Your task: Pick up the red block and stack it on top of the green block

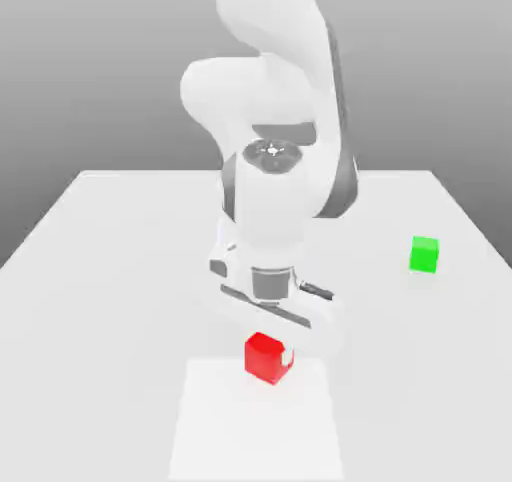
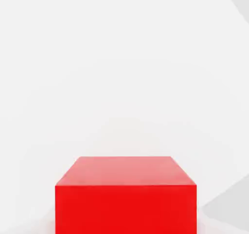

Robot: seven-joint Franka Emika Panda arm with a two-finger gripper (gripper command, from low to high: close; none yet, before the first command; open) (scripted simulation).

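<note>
Gripper [image 1: 272, 355] sits low at the red block [image 1: 266, 356], whether clamped I cannot tell; green block [image 1: 424, 254] stands well apart on the table [image 1: 110, 270].

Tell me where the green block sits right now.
The green block sits on the white table at the exterior view's right, well apart from the red block, which lies under the gripper.

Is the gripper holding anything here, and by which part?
It cannot be told. The gripper is down at the red block, but whether it grips the block's sides isn't visible.
</note>
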